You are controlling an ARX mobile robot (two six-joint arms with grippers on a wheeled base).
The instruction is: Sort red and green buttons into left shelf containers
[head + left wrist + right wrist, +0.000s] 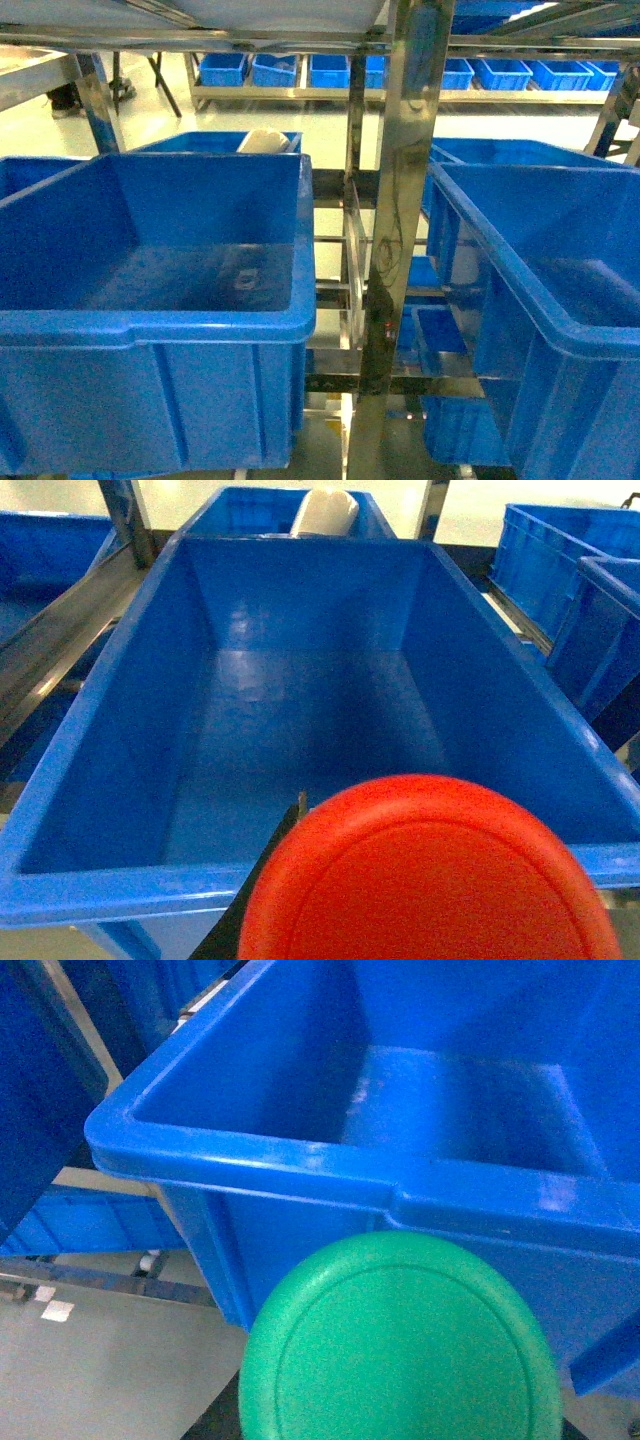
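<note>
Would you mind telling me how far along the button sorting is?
Nothing is sorted yet: the near bin looks empty. In hand: the red button fills the left wrist view at that bin's near rim; the green button sits outside another bin. Both drops remain.

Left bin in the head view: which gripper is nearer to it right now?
Left. It holds the red button over that bin's near rim. The right holds the green button short of another bin.
</note>
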